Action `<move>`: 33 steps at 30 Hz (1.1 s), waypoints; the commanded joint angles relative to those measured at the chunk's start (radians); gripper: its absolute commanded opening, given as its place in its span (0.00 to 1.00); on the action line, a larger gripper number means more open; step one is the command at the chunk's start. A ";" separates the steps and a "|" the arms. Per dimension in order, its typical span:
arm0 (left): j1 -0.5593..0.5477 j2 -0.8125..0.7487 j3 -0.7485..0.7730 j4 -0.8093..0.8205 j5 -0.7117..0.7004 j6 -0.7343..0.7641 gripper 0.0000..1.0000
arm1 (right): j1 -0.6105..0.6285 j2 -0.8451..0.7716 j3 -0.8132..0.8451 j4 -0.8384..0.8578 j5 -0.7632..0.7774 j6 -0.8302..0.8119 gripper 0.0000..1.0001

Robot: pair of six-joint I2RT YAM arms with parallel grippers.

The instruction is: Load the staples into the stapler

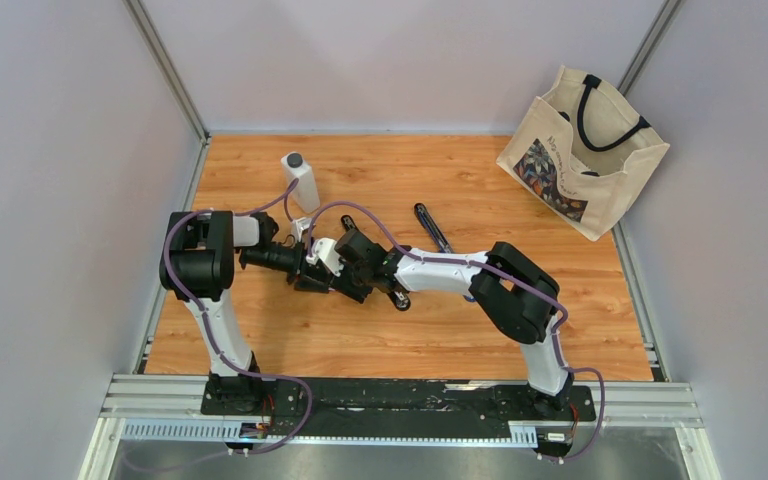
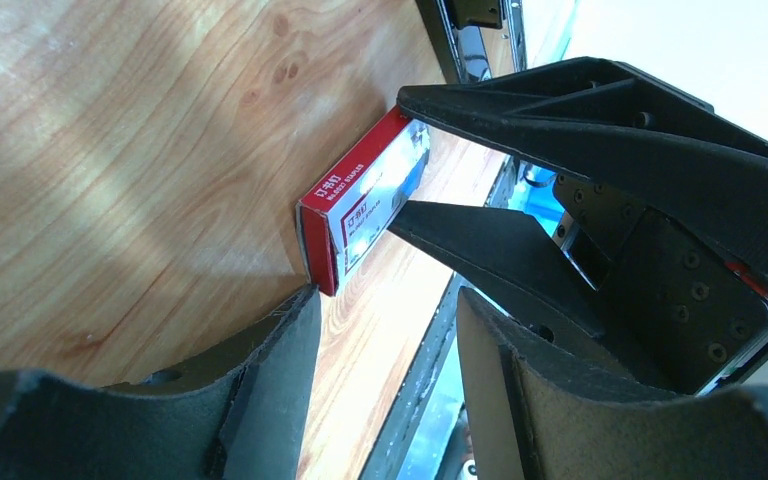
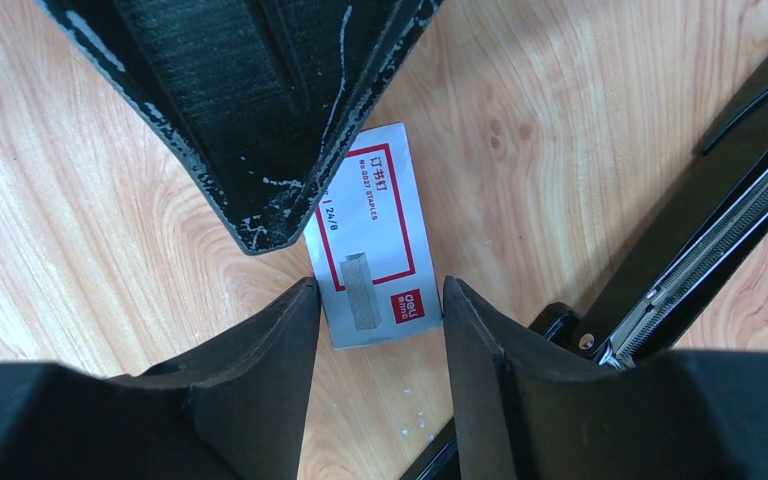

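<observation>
The box [image 3: 375,240] is glossy printed card, white with red, and catches glare. Under it the table [image 1: 410,340] is smooth wood-grain with a soft sheen. Beside the box the stapler [image 3: 680,245] is shiny black with a bright metal channel inside. The fingers [image 3: 260,380] of the right gripper [image 3: 380,287] are matt black and finely grained. The one left gripper [image 2: 385,297] finger over the box is the same, scuffed white. Far behind the box, the bag [image 1: 585,150] is matt cream cloth.

The left fingers [image 3: 240,110] hide one corner of the staples [image 3: 375,240].
</observation>
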 commanded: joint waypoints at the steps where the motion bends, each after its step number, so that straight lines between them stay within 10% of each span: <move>1: -0.004 -0.012 0.034 0.027 0.004 -0.018 0.60 | 0.010 0.014 -0.006 0.004 -0.014 -0.014 0.50; 33: -0.064 0.008 0.051 0.113 0.038 -0.094 0.57 | 0.011 0.048 0.013 0.039 0.005 0.019 0.44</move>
